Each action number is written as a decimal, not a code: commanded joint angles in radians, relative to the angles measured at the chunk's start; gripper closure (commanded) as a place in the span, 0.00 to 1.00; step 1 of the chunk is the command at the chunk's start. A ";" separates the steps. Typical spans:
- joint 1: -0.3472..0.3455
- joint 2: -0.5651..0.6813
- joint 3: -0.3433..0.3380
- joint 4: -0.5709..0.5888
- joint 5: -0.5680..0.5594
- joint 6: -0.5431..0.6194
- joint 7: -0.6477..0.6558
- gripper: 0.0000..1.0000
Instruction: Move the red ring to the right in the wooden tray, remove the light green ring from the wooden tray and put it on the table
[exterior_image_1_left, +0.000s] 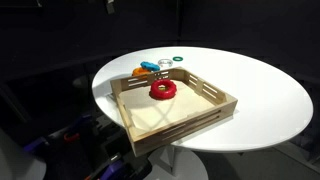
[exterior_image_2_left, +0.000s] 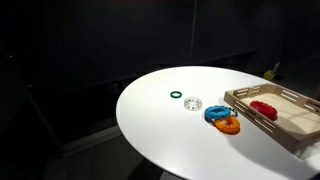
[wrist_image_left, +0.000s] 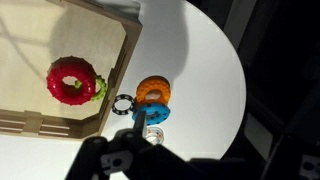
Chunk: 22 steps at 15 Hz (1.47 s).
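Gripper (wrist_image_left: 134, 145) hangs over the table (wrist_image_left: 200, 60) just outside the tray (wrist_image_left: 50, 125); its jaws are fully open; red ring (wrist_image_left: 72, 80) lies inside the tray near that wall, up-left of the gripper in the wrist view; light green ring (wrist_image_left: 101, 89) peeks from under it.

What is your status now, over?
Gripper outside shallow light-wood tray, jaws open. Chunky red ring inside, light green flat ring at its edge. Nothing blocking.
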 joint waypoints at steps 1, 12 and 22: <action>-0.010 0.001 0.007 0.003 0.007 -0.006 -0.006 0.00; -0.104 0.131 0.044 0.098 -0.038 -0.030 0.084 0.00; -0.278 0.311 0.009 0.145 -0.164 0.005 0.163 0.00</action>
